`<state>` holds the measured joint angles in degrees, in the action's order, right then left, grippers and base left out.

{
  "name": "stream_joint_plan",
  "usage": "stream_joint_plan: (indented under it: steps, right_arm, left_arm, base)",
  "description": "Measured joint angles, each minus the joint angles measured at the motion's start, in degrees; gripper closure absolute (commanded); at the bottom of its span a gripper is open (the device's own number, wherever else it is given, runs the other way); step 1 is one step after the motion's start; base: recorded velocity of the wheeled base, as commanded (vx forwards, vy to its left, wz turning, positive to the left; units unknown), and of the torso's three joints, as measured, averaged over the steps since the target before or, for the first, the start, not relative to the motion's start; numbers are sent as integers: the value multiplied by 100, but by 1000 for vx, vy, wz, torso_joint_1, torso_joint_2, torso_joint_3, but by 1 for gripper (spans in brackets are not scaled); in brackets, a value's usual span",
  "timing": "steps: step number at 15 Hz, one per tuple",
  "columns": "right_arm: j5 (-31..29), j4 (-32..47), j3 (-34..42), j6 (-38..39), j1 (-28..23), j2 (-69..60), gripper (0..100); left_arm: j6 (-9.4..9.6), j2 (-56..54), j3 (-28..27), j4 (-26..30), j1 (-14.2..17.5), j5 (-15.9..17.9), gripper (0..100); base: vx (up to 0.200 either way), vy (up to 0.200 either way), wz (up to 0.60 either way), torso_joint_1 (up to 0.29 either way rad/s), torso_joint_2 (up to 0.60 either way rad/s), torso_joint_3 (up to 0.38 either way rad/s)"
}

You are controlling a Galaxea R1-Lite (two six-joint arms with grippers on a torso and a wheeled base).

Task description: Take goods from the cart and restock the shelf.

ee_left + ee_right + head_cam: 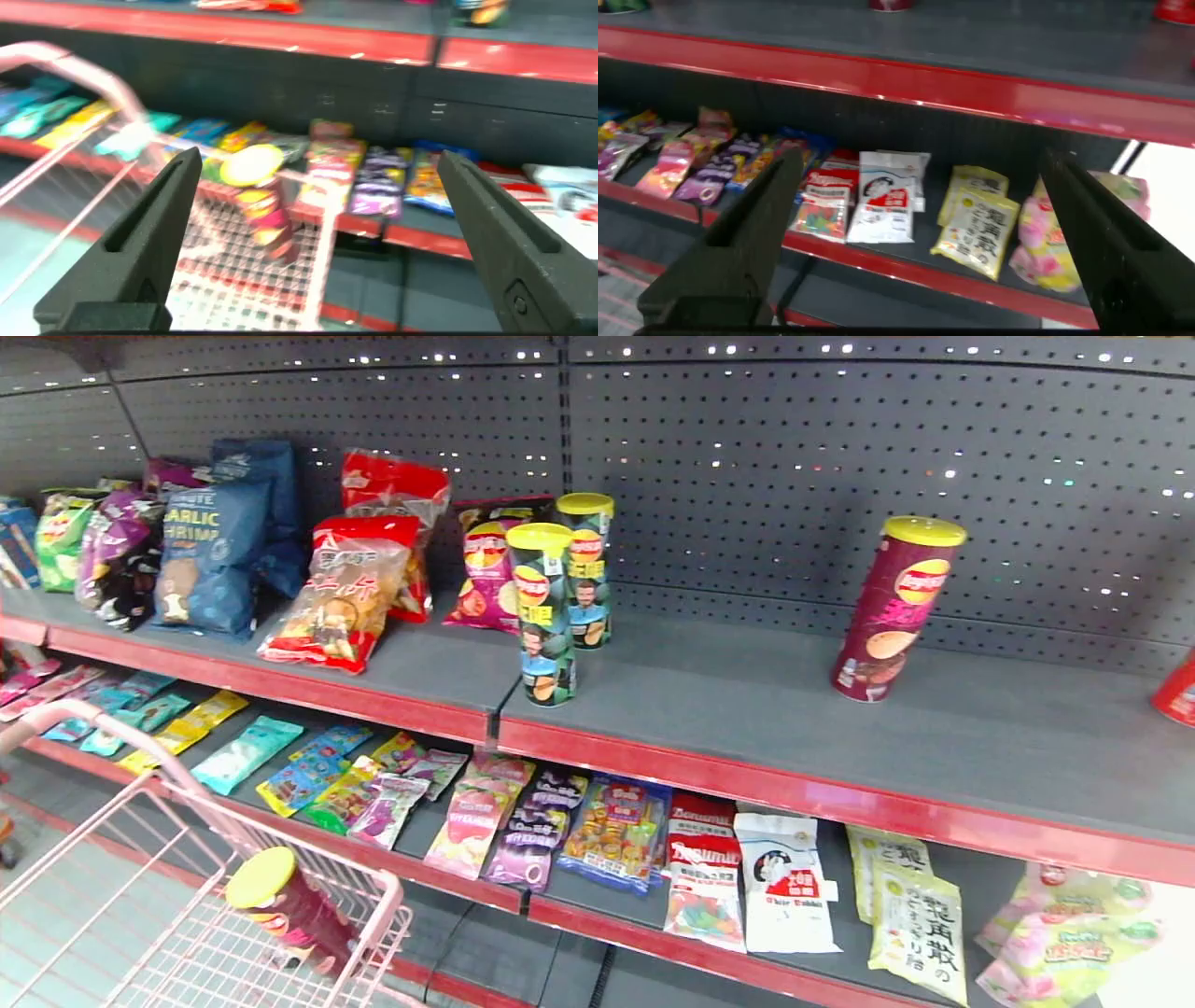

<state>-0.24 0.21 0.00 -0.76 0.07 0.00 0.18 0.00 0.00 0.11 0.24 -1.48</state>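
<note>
Pink cart (140, 747), near left: one yellow-lidded crisp can (303, 915) leaning in the corner nearest the shelf (747, 709). Upper shelf: purple can (892, 616) upright, right of two green cans (546, 616). Left hand (320, 159) and right hand (920, 154): both spread wide, holding nothing.

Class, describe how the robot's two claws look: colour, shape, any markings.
The left claw and right claw look alike: two matte black, flat-sided fingers each, tapering towards the tips, with a rectangular recess along one and a small round hole near the other's base.
</note>
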Motion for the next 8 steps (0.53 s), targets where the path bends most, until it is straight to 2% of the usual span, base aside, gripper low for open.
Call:
stream_joint_plan:
  steps: [7, 8]
  right_arm:
    - [6, -2, 0, -4, 0, 0, 0]
    - [6, -2, 0, -2, 0, 0, 0]
  left_arm:
    - [0, 0, -2, -1, 0, -2, 0]
    - [0, 0, -2, -4, 0, 0, 0]
  base:
    - [0, 0, 600, 2, 2, 1]
    - [0, 0, 0, 0, 0, 0]
